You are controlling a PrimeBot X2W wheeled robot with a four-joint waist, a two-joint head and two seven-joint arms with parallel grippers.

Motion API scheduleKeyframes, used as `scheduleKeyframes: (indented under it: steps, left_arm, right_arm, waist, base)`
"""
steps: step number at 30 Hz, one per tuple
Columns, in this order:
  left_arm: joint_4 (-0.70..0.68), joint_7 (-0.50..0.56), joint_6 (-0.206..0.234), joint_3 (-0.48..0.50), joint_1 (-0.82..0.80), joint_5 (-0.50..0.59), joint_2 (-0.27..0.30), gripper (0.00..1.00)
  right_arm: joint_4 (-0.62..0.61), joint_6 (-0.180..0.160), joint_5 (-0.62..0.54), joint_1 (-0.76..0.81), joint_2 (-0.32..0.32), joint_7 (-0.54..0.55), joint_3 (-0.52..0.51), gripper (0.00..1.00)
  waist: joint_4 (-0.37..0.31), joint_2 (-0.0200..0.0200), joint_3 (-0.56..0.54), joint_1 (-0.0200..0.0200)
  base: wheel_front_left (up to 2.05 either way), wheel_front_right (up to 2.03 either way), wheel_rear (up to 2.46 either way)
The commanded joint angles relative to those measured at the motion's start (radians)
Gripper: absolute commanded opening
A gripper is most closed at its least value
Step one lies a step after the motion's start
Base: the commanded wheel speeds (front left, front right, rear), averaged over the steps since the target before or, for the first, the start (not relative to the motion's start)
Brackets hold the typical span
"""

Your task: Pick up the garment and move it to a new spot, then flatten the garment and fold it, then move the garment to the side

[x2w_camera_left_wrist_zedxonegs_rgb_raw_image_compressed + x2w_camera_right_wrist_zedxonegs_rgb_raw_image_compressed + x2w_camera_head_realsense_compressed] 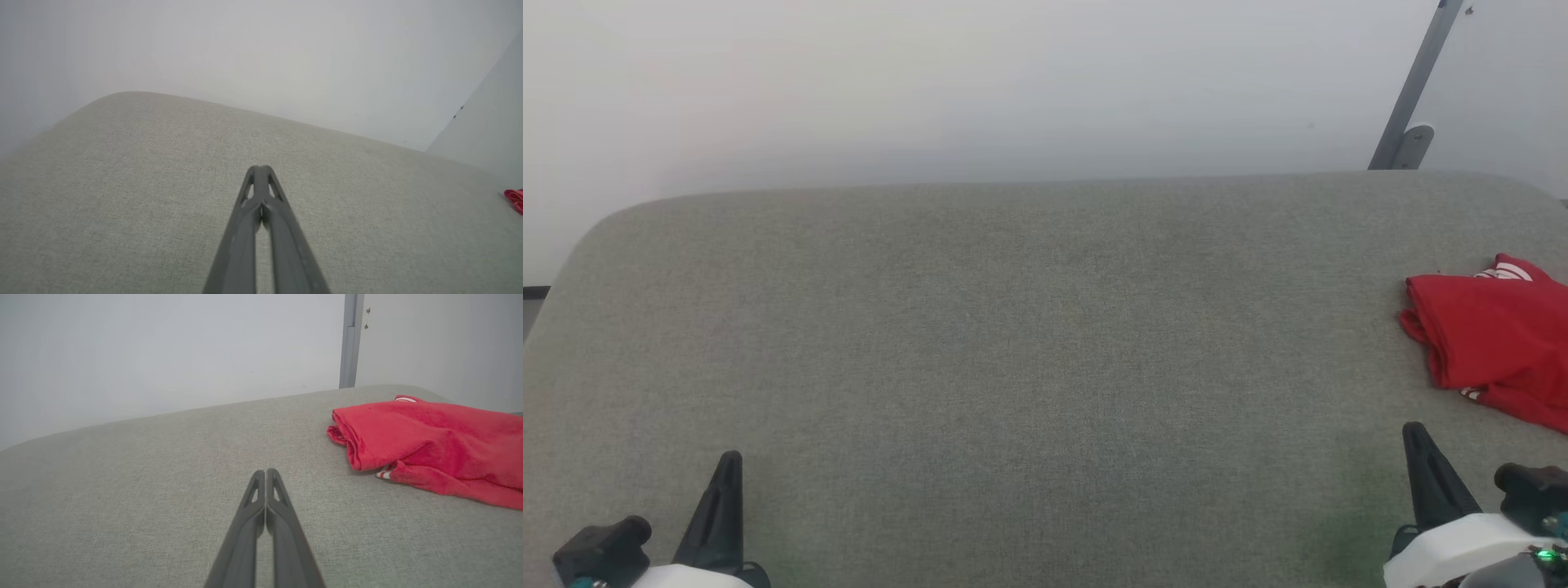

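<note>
The garment (1490, 335) lies bunched and folded over at the right edge of the grey fabric-covered desk (1029, 343), plain red side up, with striped trim peeking out at its near and far edges. The right end effector (265, 473) is closed on nothing, its fingers pressed together, near the garment but apart from it, with bare fabric between them. The left end effector (261, 169) is also closed and empty, well apart from the garment. A grey metal post (1413, 82) leans against the pale wall (931, 82) behind the desk's far right corner.
</note>
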Motion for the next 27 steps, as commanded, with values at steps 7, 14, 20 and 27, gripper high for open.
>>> scheduleKeyframes:
  steps: [7, 14, 20, 27]
  left_arm:
    - [-0.012, 0.041, 0.000, 0.012, -0.035, -0.135, -0.011, 0.00]
    - [-0.010, 0.073, 0.000, 0.016, -0.051, -0.233, -0.030, 0.00]
    - [-0.008, 0.098, -0.001, 0.020, -0.064, -0.310, -0.045, 0.00]
    - [-0.006, 0.126, -0.001, 0.023, -0.078, -0.394, -0.062, 0.00]
  right_arm:
    - [-0.022, 0.000, 0.156, -0.030, 0.008, 0.040, -0.011, 0.00]
    - [-0.029, 0.000, 0.268, -0.038, 0.020, 0.067, -0.013, 0.00]
    - [-0.034, 0.000, 0.358, -0.044, 0.030, 0.090, -0.016, 0.00]
    - [-0.038, 0.000, 0.454, -0.052, 0.041, 0.114, -0.019, 0.00]
  waist:
    - [0.001, -0.0001, 0.000, 0.0000]
    - [0.002, -0.0001, 0.001, 0.0000]
    - [0.003, -0.0001, 0.001, 0.0000]
    - [0.004, -0.0001, 0.001, 0.0000]
  base:
    - [0.00, 0.00, 0.00]
    - [0.00, 0.00, 0.00]
    - [0.00, 0.00, 0.00]
    - [0.00, 0.00, 0.00]
